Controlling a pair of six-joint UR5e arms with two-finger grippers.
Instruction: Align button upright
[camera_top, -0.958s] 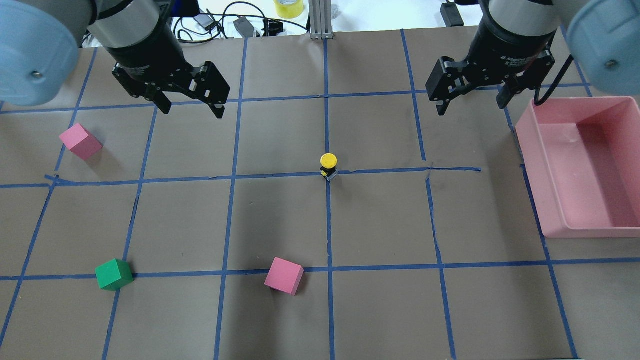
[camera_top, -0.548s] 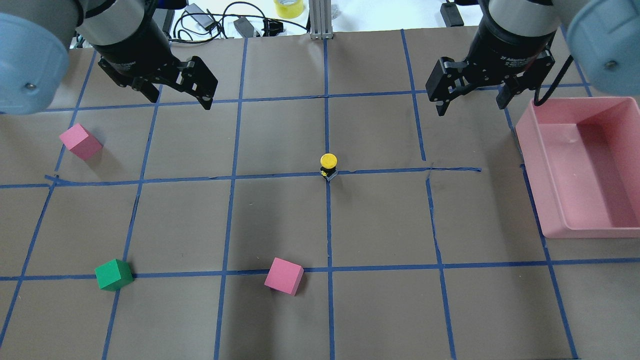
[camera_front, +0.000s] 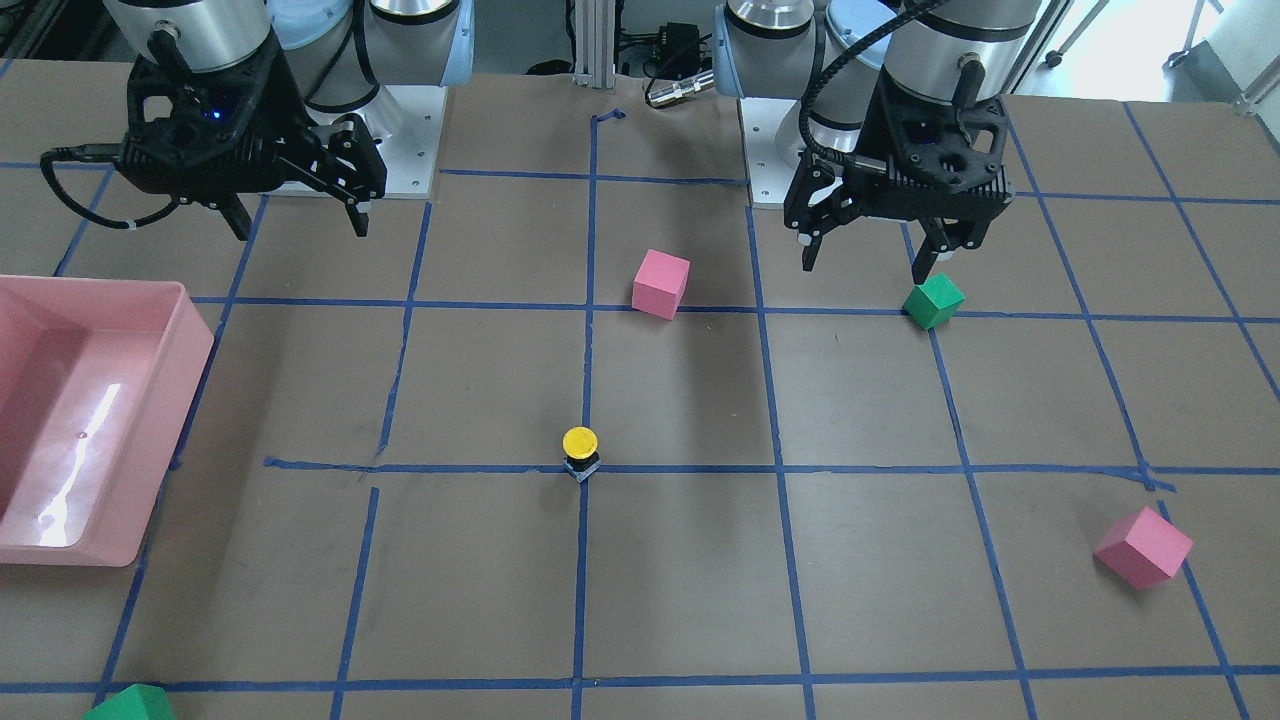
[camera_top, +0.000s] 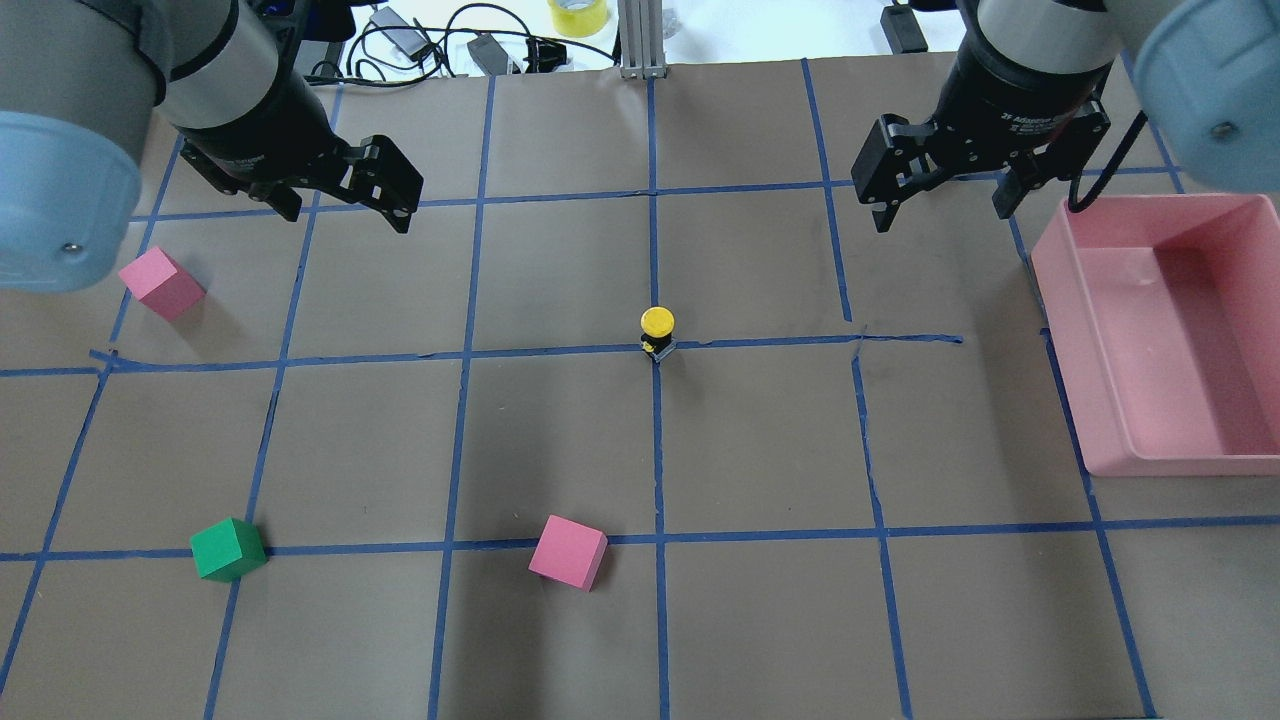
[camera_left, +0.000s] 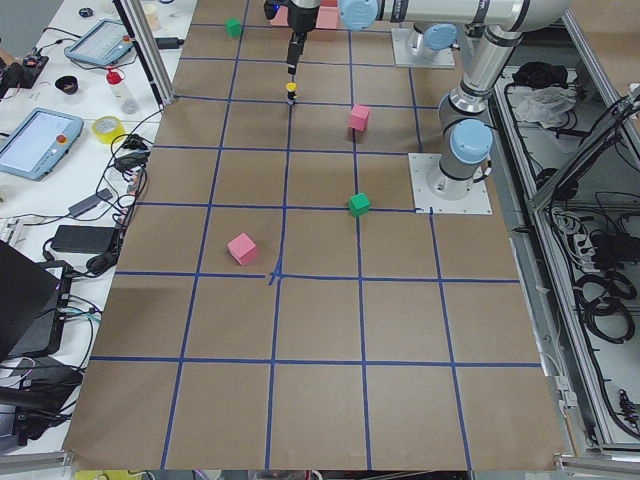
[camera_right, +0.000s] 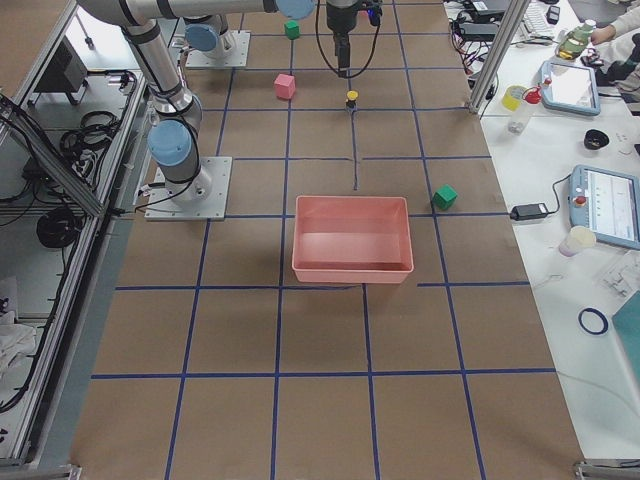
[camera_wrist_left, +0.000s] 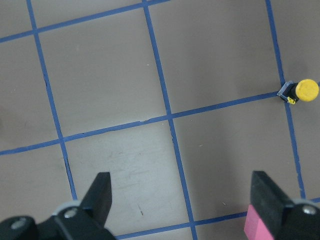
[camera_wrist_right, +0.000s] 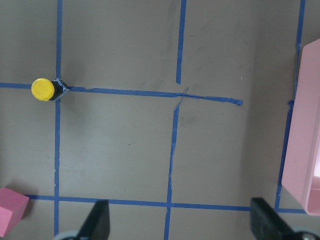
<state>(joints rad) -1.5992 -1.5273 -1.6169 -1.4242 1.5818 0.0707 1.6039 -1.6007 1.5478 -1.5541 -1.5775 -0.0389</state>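
The button (camera_top: 657, 331) stands cap-up on a tape crossing in the middle of the worktop (camera_top: 560, 440). It looks light, rigid and easily toppled (small base, smooth round cap), so the black body seems the best hold. The left gripper (camera_top: 345, 212) and right gripper (camera_top: 944, 215) hang well away, fingers spread wide and empty. The paper-covered worktop lies flat, and the nearest pink cube (camera_top: 568, 552) is well apart.

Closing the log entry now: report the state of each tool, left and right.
Left tool: open, holding nothing.
Right tool: open, holding nothing.
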